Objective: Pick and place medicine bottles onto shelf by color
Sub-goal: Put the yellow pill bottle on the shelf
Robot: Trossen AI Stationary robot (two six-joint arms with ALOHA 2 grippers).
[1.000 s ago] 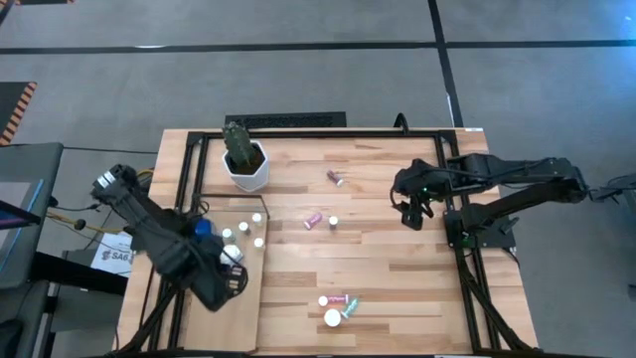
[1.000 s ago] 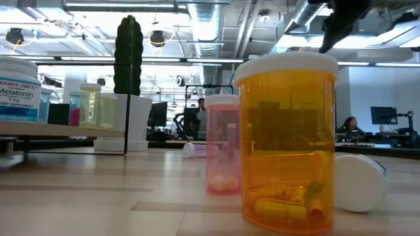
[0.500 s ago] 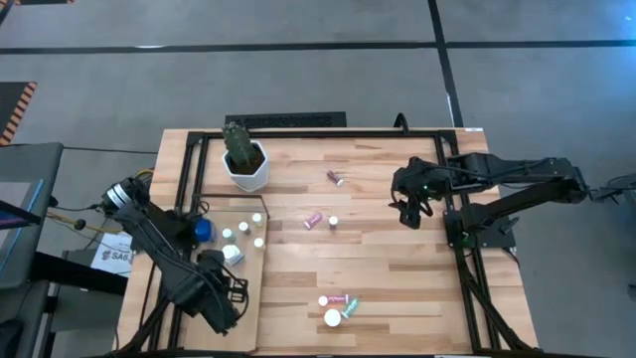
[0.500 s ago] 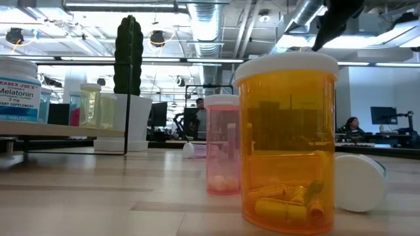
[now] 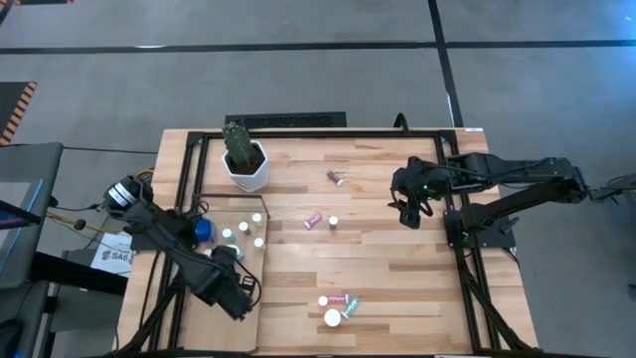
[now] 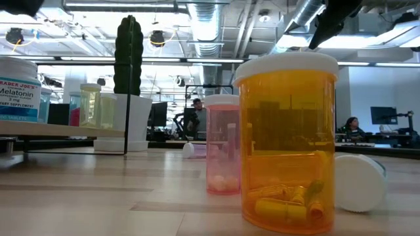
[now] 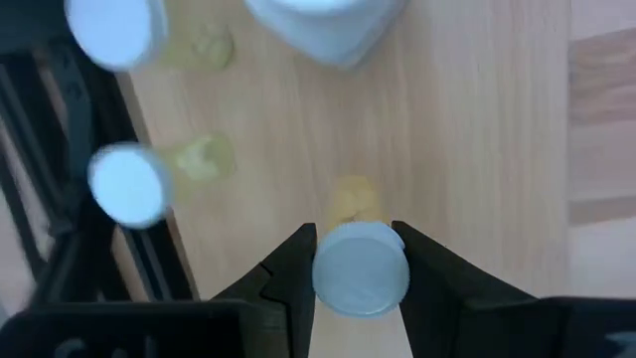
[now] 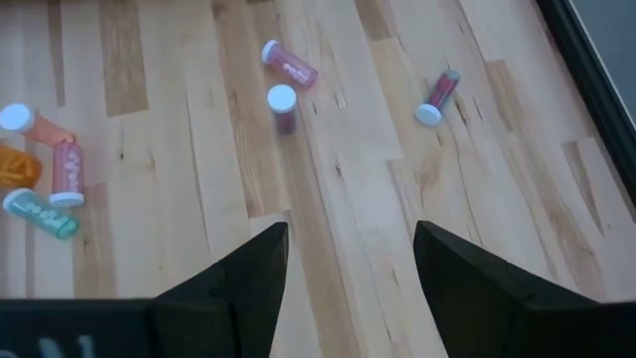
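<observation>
Bottle (image 7: pixel 360 269) pinched between left end effector (image 5: pixel 237 294) fingers, upright, cap up | shelf (image 5: pixel 243 323) board right under it, other bottles (image 5: pixel 241 231) standing near | right end effector (image 5: pixel 409 212) wide open, empty, far off over bench (image 5: pixel 397 268)

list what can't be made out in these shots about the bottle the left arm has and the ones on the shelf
- Held bottle, left wrist view: its white cap shows between the left end effector fingers, so most of the yellow body is hidden.
- Same bottle, high view: the arm covers it.
- Two capped bottles nearby, left wrist view: blurred, and one is cut by the edge.
- Shelf bottles, high view: too small to tell body colours.
- Right end effector: open, holding nothing.
</observation>
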